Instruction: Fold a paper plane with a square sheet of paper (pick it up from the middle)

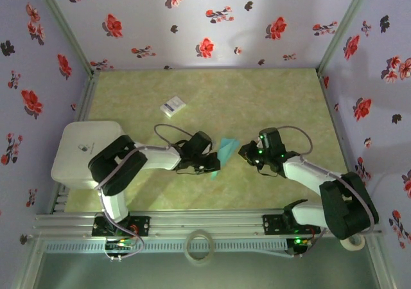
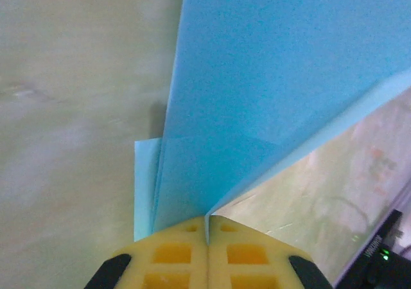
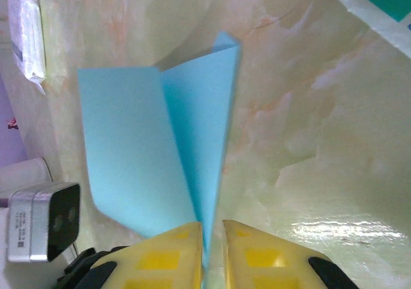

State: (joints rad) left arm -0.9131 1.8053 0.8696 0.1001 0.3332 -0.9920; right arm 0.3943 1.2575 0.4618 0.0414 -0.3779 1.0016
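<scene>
- Left pincer (image 2: 207, 223) clenched on the folded teal paper (image 2: 270, 77).
- Right pincer (image 3: 210, 228) hangs part open near the paper's opposite edge.
- White card (image 1: 173, 106) lies upper left on the table (image 1: 270, 96).

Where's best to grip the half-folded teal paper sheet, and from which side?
Pinch the folded edge, coming in edge-on from the left or right end. The teal paper sheet stands tented, flaps fanning from that crease, so likely only the thin edge fits between jaws.
</scene>
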